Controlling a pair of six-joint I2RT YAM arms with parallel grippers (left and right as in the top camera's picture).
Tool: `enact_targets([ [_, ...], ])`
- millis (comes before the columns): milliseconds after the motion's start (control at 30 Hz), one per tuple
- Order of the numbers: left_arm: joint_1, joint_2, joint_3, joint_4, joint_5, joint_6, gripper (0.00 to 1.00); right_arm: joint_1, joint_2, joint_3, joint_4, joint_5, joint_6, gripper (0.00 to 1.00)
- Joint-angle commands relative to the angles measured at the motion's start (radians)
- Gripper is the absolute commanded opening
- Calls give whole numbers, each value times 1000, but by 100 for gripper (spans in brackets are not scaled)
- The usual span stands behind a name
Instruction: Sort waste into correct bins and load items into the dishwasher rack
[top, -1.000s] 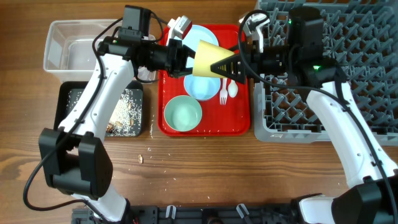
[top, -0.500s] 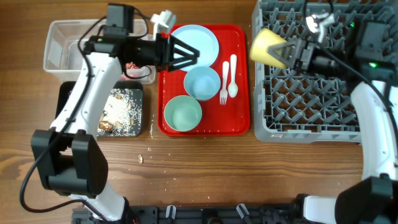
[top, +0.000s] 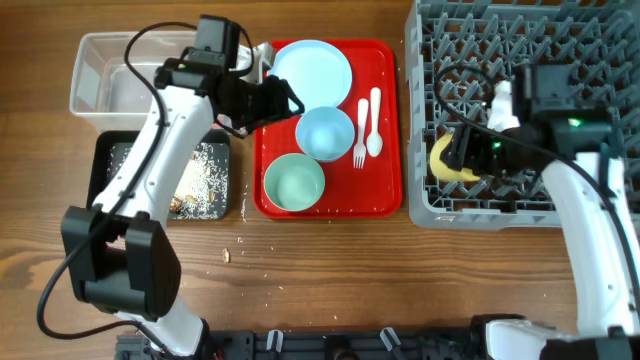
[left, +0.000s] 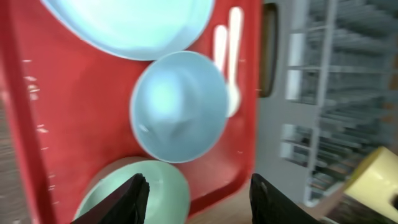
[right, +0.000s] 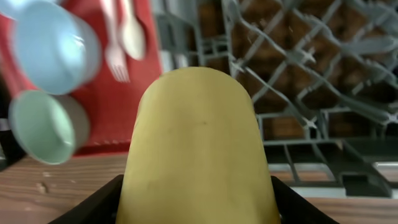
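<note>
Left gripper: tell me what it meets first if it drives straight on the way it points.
Probably the pale blue bowl on the red tray, centred ahead of the left gripper; depth is unclear, and the pale green bowl lies close too.

White tubular links (top: 150, 165), black joint housings (top: 118, 262); green LED (top: 573, 122) on right arm (top: 590, 235).

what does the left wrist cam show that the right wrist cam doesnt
Only the left wrist view: the left gripper, open and empty over the red tray, and a broad part of the pale blue plate.
Only the right wrist view: the right gripper shut on the yellow cup, close up, over the dishwasher rack.
Both: tray, pale blue bowl, pale green bowl, white fork, white spoon, rack and cup.
</note>
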Motion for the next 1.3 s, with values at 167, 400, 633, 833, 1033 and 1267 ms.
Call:
enact_targets([
  [167,-25,-3,4,-10,-123,14,54,5,206,11,-36,124,40,48],
  [400,-25,-3,4,-10,-123,14,55,5,261,18,-14,116,31,80],
  [633,-25,-3,4,-8,-126,14,56,40,202,195,-29,-13,-4,79],
  [833,21,-4,4,-3,-181,7,56,284,240,183,140,-50,78,76],
  [1033,176,-4,4,-29,-198,-40,56,476,394,155,300,-51,229,67],
  [1267,290,-4,4,-56,-212,-39,84,546,605,155,356,-137,270,50],
])
